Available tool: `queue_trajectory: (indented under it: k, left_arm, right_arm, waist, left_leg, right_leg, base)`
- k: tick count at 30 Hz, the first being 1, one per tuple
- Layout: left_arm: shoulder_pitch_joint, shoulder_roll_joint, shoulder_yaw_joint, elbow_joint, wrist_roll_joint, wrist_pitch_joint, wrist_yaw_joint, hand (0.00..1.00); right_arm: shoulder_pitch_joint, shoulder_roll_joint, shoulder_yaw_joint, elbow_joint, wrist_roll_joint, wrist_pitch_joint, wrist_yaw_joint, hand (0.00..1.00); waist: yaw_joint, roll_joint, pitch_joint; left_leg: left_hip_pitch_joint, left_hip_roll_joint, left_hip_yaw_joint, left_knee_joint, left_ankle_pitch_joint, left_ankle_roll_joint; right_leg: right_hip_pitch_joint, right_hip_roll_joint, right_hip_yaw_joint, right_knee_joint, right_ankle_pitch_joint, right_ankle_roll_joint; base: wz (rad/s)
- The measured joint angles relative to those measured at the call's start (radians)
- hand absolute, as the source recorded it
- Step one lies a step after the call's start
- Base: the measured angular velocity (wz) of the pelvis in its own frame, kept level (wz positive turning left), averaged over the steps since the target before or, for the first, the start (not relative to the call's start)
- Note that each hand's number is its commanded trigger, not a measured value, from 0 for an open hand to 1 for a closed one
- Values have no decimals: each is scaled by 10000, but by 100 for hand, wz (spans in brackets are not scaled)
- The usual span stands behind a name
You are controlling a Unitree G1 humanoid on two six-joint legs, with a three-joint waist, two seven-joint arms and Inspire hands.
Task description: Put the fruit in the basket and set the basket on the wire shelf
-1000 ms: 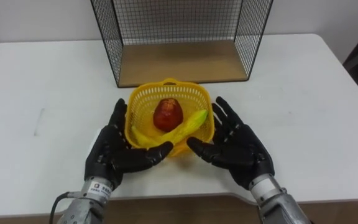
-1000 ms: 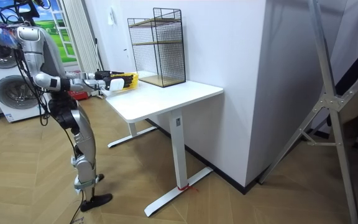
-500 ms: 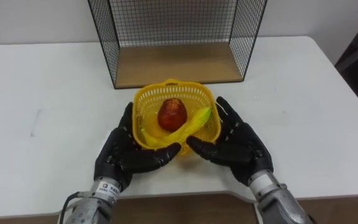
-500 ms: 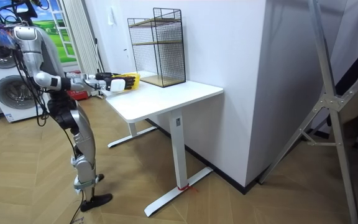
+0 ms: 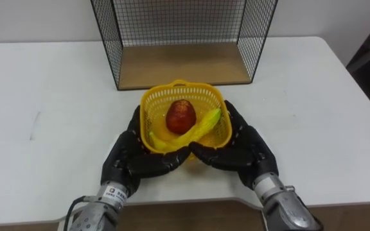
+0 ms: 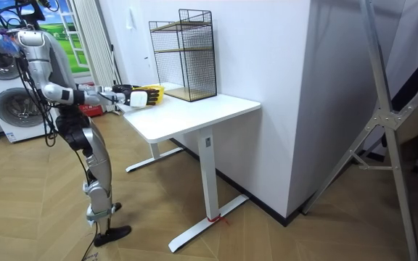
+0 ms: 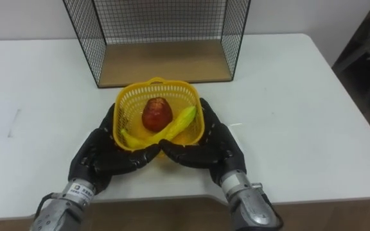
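A yellow plastic basket sits between my two black hands, just in front of the wire shelf. In it lie a red apple and a yellow banana. My left hand presses flat against the basket's left side, and my right hand against its right side. Both thumbs meet under its front edge, and the fingers stay straight. I cannot tell whether the basket is off the table. In the room view I stand at the table's end with both arms stretched out to the basket.
The shelf is a black wire cage with a wooden floor and an open front, at the back of the white table. In the room view it has an upper level. A washing machine stands behind me.
My hands have closed in on the basket's sides, thumbs now meeting under its front. The basket has moved a little to the right.
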Motion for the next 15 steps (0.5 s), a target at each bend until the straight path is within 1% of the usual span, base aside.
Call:
queue_trajectory:
  k: [4,11,15]
  left_arm:
    - [-90,-81,-36,0,-14,4,5,0]
    - [-366,-81,-188,-4,-48,5,139,0]
    - [-698,-82,-257,-54,-38,5,343,0]
  right_arm:
    - [-154,0,15,-26,-70,0,-213,0]
    - [-166,-11,14,-362,-50,0,-511,0]
    - [-287,-14,4,-502,-46,0,-715,0]
  waist:
    - [-2,0,-6]
    - [-19,33,-26]
    - [-10,33,-25]
  left_leg:
    - [20,1,1,19,0,0]
    - [27,7,11,44,0,0]
    - [23,12,22,43,-1,-1]
  right_leg:
    - [18,1,12,7,1,0]
    - [11,4,12,49,4,-2]
    - [-43,6,13,157,4,-2]
  base:
    - [0]
    - [0]
    - [-1]
